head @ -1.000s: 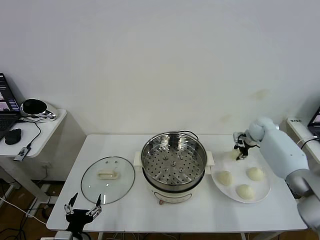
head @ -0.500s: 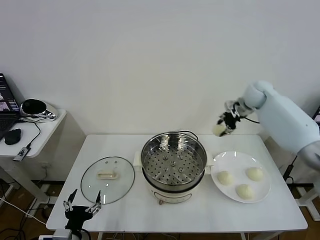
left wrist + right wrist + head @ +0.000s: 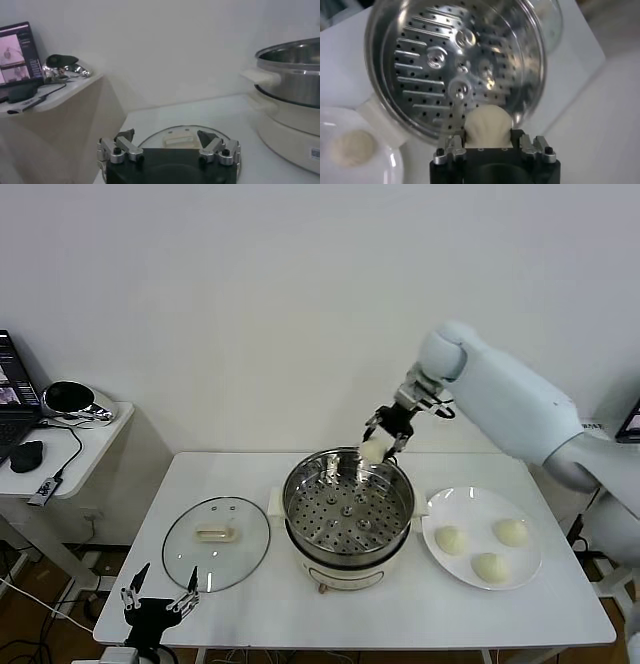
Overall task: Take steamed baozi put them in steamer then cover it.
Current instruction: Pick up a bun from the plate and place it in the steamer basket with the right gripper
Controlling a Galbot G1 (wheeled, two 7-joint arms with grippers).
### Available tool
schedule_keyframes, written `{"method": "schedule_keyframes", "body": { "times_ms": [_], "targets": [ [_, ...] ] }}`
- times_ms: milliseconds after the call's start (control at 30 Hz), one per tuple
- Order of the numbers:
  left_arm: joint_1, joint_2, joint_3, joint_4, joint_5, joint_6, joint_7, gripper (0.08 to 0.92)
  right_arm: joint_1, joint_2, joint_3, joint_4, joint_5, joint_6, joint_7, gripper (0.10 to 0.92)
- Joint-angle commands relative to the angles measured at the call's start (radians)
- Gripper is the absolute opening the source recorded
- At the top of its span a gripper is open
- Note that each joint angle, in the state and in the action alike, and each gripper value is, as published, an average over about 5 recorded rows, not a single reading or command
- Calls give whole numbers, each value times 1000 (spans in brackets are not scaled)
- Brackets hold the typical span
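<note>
The right gripper [image 3: 381, 439], clamped on one steamed baozi [image 3: 374, 450], hangs above the far rim of the steamer [image 3: 348, 506]. Soft and light, the bun likely wants gentle side pressure. The left gripper [image 3: 157, 600] waits spread wide.

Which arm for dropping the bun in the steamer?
Right. The right gripper is shut on a baozi above the steamer's far rim. The left gripper hangs open, off the table's near-left edge.
</note>
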Motion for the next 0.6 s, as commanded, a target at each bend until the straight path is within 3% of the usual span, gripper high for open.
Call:
{"method": "schedule_keyframes", "body": {
  "times_ms": [33, 433, 600],
  "targets": [
    [4, -10, 3, -2, 1, 0, 0, 823, 1, 80, -33, -3, -131, 174, 5, 552],
    [-7, -12, 8, 28, 1, -1, 0, 823, -69, 130, -19, -66, -325, 174, 113, 512],
    [-9, -12, 6, 30, 0, -1, -1, 823, -84, 141, -14, -93, -336, 173, 122, 516]
  ]
}}
